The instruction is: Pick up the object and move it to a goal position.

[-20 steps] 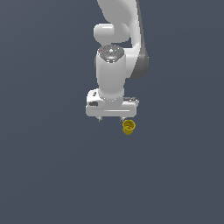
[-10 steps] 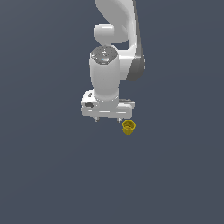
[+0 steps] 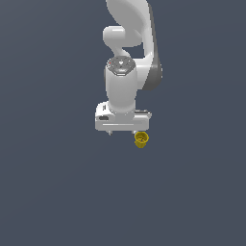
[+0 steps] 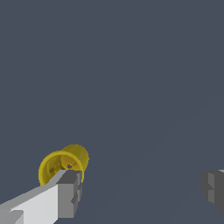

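Task looks early, by my reading: the object, a tiny yellow cup with round rim and hollow centre, is not yet grasped and nothing shows it lifted; no goal marker is visible in either view, so where it must end up cannot be told from here; pick, lift and carry all appear to remain. In the exterior view the cup sits just below the white gripper, under the end of the hand toward the exterior view's right, not under its middle; the arm hangs above it with the hand pointing down. Gripper stands wide open; in the wrist view the two grey fingertips are well apart, one fingertip close in front of the cup, the other fingertip at the far edge of the picture; nothing is held between them. The cup shows its open mouth toward the wrist camera, rim partly hidden behind the near fingertip; it appears to lie at or just outside that fingertip and not in the gap, though whether pad and rim actually touch I cannot tell; depth is unclear. Judgement: the hand is off-centre for a grasp; it would need to shift sideways to bring the cup between the fingers before closing; closing as it stands would likely miss or nudge the piece away.
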{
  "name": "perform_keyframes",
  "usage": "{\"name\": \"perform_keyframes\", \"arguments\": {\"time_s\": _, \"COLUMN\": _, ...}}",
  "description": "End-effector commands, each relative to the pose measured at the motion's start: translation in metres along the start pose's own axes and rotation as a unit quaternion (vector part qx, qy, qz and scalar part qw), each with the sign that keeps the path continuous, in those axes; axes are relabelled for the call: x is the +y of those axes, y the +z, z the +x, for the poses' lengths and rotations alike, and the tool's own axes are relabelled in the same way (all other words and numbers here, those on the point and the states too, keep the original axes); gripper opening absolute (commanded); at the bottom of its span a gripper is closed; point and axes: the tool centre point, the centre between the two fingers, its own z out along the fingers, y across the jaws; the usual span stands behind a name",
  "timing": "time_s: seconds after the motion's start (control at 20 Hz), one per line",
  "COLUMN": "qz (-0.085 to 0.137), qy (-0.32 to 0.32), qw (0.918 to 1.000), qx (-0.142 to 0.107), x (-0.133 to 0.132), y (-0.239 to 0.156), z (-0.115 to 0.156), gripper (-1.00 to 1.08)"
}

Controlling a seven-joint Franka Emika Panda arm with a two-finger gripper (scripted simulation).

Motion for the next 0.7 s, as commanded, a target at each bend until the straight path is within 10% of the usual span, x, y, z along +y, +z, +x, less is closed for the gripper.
{"name": "perform_keyframes", "arguments": {"time_s": 0.0, "qz": -0.001, "qy": -0.027, "qw": 0.9996, "qx": -0.002, "x": -0.012, "y": 0.01, "z": -0.004, "gripper": 1.0}}
{"name": "perform_keyframes", "arguments": {"time_s": 0.65, "qz": 0.0, "qy": -0.21, "qw": 0.9776, "qx": -0.013, "x": -0.088, "y": 0.069, "z": -0.041, "gripper": 1.0}}
